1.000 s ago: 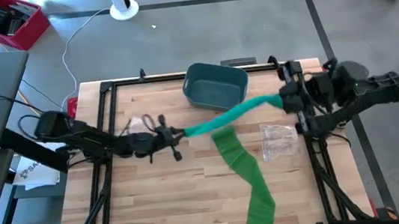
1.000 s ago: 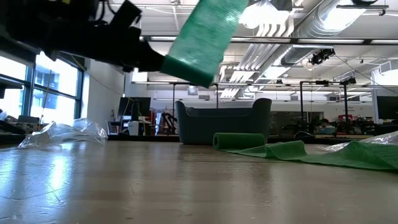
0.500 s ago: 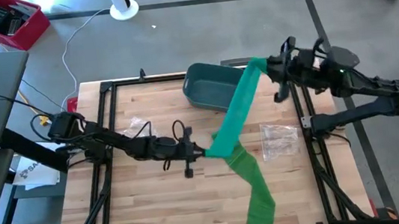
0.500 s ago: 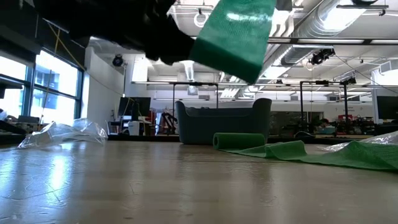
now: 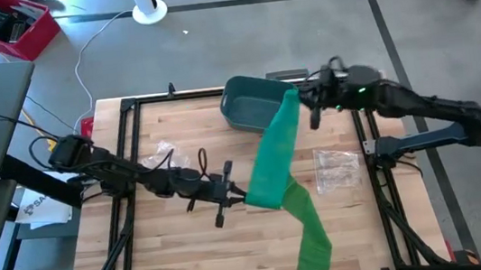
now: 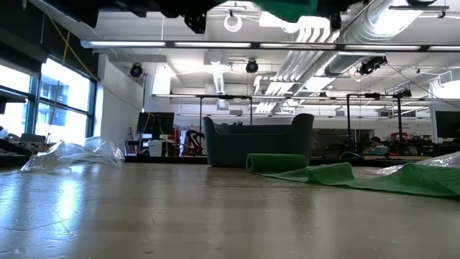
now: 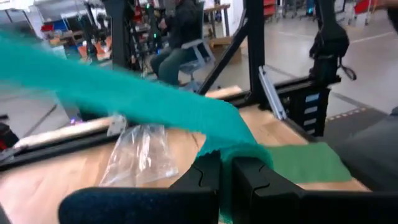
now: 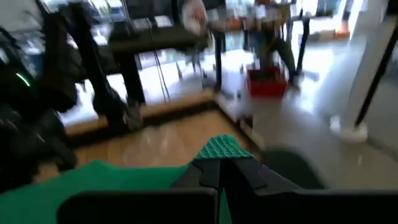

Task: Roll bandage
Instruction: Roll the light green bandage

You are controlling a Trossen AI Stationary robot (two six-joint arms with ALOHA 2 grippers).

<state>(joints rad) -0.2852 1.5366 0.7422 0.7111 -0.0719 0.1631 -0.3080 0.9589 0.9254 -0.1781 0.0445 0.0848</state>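
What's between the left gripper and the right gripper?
High view: only the green bandage, held taut from left gripper to right gripper, crossing bare wooden table and a corner of the bin.

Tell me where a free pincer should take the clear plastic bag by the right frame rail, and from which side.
Grip the clear plastic bag at an upstanding crease near its middle, coming straight down from above. It lies flat and crumpled on the table, apart from the green bandage, so there is probably no edge to slide under.
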